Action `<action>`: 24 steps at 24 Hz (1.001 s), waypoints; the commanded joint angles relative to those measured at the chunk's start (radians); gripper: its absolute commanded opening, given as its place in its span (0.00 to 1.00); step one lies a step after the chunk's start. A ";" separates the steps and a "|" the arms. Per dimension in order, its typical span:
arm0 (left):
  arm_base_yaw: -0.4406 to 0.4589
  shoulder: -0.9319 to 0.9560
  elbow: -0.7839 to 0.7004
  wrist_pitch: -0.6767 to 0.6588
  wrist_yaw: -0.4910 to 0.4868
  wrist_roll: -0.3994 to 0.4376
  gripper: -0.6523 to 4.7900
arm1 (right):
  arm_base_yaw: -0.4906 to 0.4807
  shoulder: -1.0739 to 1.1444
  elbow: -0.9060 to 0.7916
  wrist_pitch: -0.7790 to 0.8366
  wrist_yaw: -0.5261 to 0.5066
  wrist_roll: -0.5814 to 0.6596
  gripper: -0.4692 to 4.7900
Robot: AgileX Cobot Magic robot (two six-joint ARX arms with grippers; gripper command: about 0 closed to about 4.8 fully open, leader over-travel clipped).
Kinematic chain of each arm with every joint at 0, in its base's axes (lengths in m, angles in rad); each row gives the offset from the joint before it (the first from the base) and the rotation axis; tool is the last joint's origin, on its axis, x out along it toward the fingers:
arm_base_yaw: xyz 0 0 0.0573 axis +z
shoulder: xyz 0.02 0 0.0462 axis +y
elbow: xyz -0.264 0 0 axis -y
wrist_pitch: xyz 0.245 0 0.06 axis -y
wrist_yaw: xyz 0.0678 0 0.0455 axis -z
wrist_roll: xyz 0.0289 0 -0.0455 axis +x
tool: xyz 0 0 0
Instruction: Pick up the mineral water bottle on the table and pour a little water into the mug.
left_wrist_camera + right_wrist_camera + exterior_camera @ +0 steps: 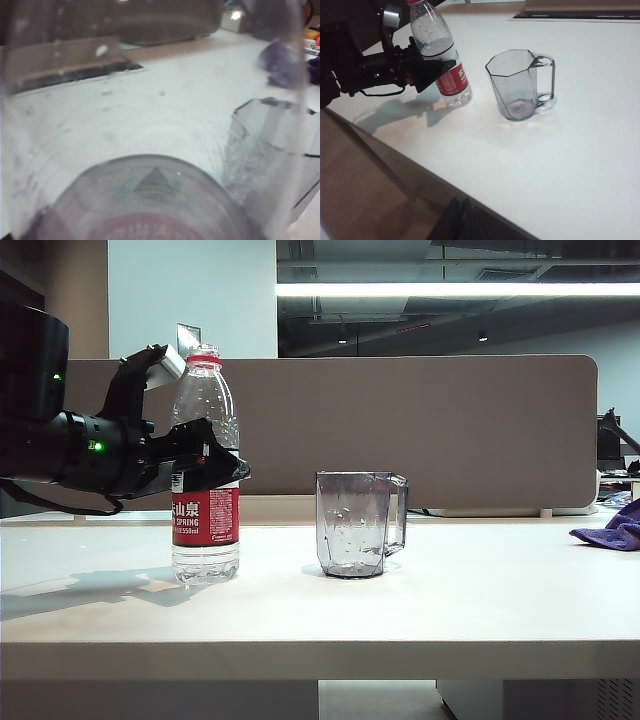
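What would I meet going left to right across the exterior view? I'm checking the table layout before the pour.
Left gripper, open at the mineral water bottle → mug → purple cloth at the table's right edge. The right gripper, shut, shows only in its own wrist view.

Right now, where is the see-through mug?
In the exterior view the mug stands upright near the middle of the table, to the right of the mineral water bottle, apart from it, its handle facing away from the bottle.

left arm [90,450]: matte black; green indicator lights; black cable
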 commanded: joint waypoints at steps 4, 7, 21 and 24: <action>0.000 -0.003 0.000 0.004 0.048 -0.006 0.84 | 0.001 0.001 0.005 0.014 0.019 -0.004 0.07; 0.000 -0.004 -0.002 -0.004 0.048 -0.006 0.72 | 0.001 0.001 0.005 0.014 0.019 -0.004 0.07; 0.000 -0.010 -0.008 -0.004 0.067 -0.006 0.62 | 0.001 0.001 0.005 0.014 0.019 -0.004 0.07; 0.000 -0.024 -0.013 -0.011 0.067 -0.006 0.61 | 0.001 0.001 0.005 0.014 0.019 -0.004 0.07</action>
